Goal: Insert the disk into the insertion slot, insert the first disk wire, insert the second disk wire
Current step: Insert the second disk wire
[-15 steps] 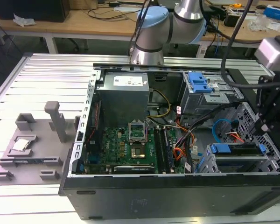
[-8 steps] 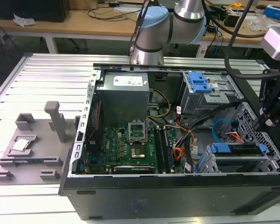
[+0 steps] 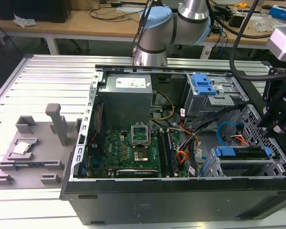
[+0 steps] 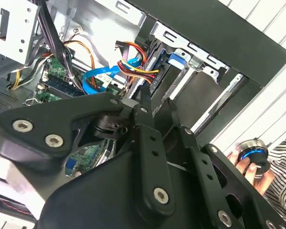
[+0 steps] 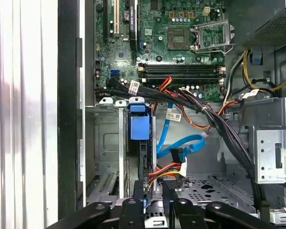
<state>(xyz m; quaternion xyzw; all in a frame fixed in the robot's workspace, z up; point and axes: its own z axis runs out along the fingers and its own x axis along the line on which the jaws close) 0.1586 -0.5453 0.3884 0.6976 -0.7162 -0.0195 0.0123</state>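
The disk [image 5: 139,129] sat in the insertion slot [image 5: 107,148]. The gripper [image 5: 153,190] hung at the disk's end, fingers apart, near the second disk wire [image 5: 188,143].

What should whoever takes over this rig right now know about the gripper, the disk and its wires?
Gripper: inside the case at the drive cage, by the disk's end; part open.
Disk: in its blue carrier, lying in a cage bay; looks inserted.
Light-blue data cable: looped beside the disk, dark plug apparently hanging free.
Orange-red-black wire bundle: runs up to the disk; whether plugged is unclear.
Left: the data cable, apparently.
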